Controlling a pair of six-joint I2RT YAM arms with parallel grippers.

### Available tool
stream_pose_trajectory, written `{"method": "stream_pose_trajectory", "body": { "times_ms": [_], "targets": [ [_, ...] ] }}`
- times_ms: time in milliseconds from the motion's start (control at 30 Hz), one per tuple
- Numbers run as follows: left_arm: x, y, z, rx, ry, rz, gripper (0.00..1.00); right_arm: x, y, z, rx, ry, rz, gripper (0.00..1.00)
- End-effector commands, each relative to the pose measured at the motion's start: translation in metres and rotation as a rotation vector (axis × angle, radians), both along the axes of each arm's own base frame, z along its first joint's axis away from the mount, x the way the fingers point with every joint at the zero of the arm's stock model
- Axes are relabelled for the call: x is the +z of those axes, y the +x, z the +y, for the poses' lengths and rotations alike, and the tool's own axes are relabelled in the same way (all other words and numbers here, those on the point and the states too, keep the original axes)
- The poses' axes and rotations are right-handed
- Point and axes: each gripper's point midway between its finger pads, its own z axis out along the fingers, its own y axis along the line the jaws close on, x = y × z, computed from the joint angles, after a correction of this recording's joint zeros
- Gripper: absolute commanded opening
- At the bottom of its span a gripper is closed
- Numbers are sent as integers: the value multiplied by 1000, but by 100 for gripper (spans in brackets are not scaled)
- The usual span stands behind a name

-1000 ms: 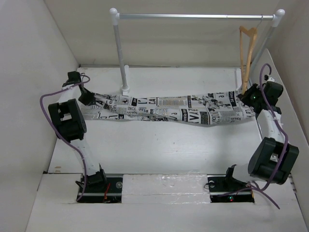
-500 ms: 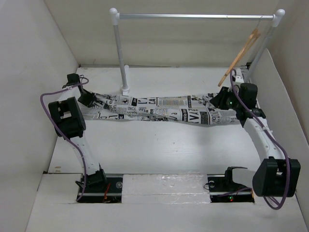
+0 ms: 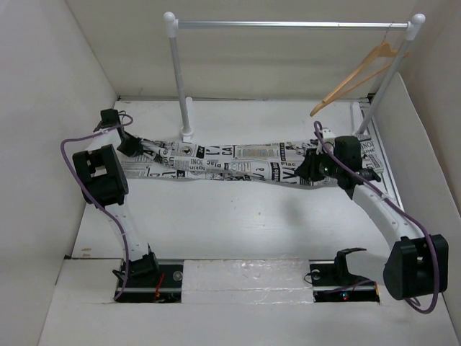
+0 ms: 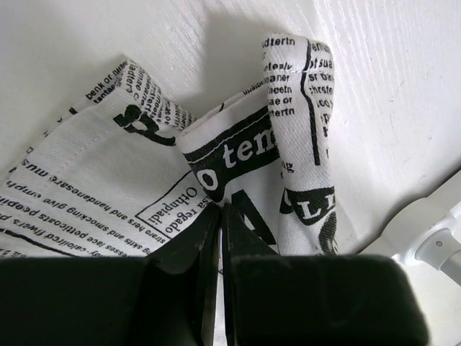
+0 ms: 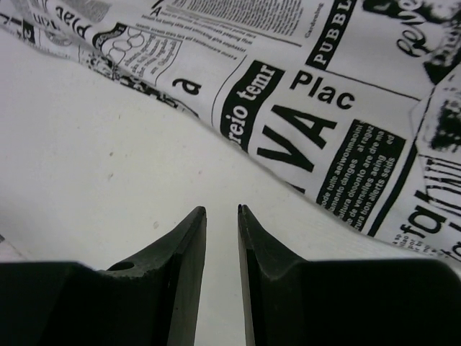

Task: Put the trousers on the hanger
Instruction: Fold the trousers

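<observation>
My left gripper is closed tight, its tips pinching a bunched fold at one end of the trousers. That end sits at the left of the top view, close to the side wall, so I have little room on that side. From there the trousers lie stretched in a band across the middle of the table, flat on the surface.

My right gripper stands narrowly parted with nothing between its tips. It is well above bare table, just beside the near edge of the cloth, toward the right of the top view.

Below the band, bare table runs down to my bases. The hanger hangs tilted by its hook from the rail at the upper right, apart from the trousers. The rail's left post stands right at the cloth's far edge.
</observation>
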Motion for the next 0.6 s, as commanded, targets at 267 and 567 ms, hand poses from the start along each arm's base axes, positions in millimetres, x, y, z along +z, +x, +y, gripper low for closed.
{"method": "stream_pose_trajectory", "body": {
  "times_ms": [267, 567],
  "targets": [
    [94, -24, 20, 87, 177, -195, 0, -18, -10, 24, 122, -4, 3, 30],
    [37, -94, 41, 246, 162, -65, 0, -27, -5, 12, 167, -28, 19, 30]
  ]
}}
